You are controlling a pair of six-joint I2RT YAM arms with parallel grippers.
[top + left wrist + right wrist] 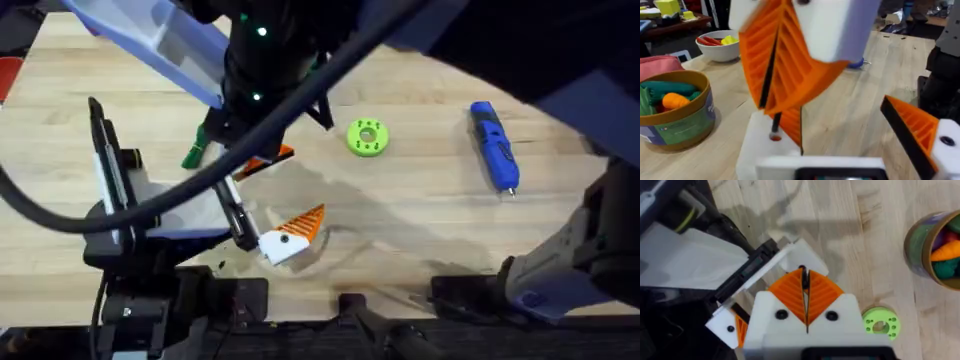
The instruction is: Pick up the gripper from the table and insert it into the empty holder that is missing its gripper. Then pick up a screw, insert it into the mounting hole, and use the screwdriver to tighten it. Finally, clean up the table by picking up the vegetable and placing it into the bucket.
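- The right gripper [804,280] reaches across to the left side of the table, its orange pads pressed together on a thin dark screw [775,120].
- The screw points down at a small hole in the white holder [759,146] on the left arm's claw; its tip is at the hole or just above it.
- The orange fingertip [794,127] stands upright against that holder, just behind the hole.
- The left gripper [840,112] has its fingers well apart, holding nothing.
- The blue screwdriver [495,146] lies on the far right of the table, untouched.
- The dark green vegetable [195,150] lies on the wood by the right arm's wrist.
- The bucket [682,125] sits near the left claw, with green and orange toys inside.
- A bright green disc [367,138] lies between the claws and the screwdriver.
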